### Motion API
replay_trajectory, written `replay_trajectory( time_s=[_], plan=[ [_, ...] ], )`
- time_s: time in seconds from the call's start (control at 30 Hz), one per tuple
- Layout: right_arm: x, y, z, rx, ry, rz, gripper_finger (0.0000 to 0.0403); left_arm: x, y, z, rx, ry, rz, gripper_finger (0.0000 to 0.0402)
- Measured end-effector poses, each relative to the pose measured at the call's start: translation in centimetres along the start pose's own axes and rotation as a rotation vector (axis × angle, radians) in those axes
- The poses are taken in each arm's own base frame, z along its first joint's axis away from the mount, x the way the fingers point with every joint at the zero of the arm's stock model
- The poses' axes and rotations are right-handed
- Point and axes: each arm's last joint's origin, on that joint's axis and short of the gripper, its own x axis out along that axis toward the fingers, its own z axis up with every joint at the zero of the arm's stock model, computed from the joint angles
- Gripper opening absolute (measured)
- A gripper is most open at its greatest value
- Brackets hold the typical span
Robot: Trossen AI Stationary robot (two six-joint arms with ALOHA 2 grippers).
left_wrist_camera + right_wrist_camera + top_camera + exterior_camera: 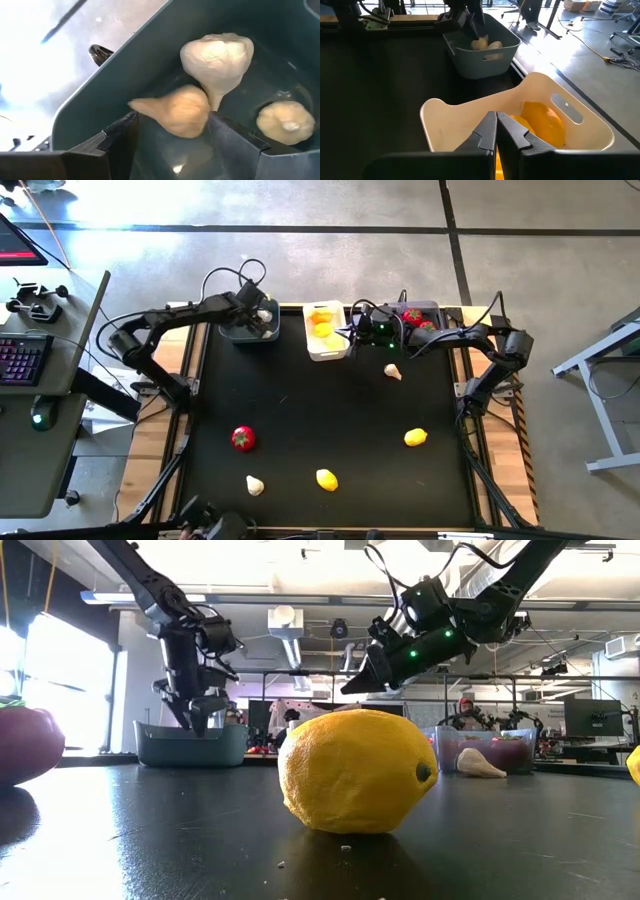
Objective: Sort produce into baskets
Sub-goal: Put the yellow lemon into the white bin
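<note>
My left gripper (pixel 172 125) stands open over the left dark grey basket (pixel 240 332), slanting down into it. Between its fingers is a blurred beige garlic piece (pixel 175 111). Two more garlic pieces (pixel 217 57) (pixel 285 117) lie on that basket's floor. My right gripper (pixel 496 117) is shut and holds nothing. It hovers above the right rim of the white basket (pixel 470 107), in which lemons (pixel 545 122) lie. Red pieces (pixel 415 317) lie in the right dark basket (pixel 430 307). My left gripper has the beige garlic piece (pixel 195 107) between its open fingers (pixel 227 137), above the basket's floor. The piece is blurred, and I cannot tell whether either finger touches it. The fingers come slanting down from above.
Loose produce lies on the black mat: a garlic piece (pixel 392 372) near the white basket, a red piece (pixel 242 438), a lemon (pixel 415 438), another lemon (pixel 326 479) and a garlic piece (pixel 255 485) near the front edge. The mat's middle is bare.
</note>
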Motion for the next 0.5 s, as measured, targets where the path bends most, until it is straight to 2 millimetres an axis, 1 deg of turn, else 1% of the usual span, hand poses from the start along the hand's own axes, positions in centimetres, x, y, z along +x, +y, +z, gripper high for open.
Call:
replay_trajectory(
  time_s=[0.13,0.3,0.4,0.5],
  plan=[
    [0.0,0.0,0.0,0.001,0.0,0.0,0.0,-0.4,-0.6,0.0,0.029,-0.008,0.04,0.0223],
    [0.0,0.0,0.1,0.024,-0.009,-0.018,0.0,-1.3,-1.3,0.2,0.051,-0.045,0.03,0.02],
    [-0.4,0.3,0.8,0.019,-0.021,-0.068,0.0,-2.0,-2.1,0.0,0.083,-0.131,0.015,0.0179],
    [-1.1,1.0,1.9,-0.013,-0.06,-0.064,0.0,-2.4,-3.0,-0.9,0.094,-0.232,-0.034,0.0155]
  ],
)
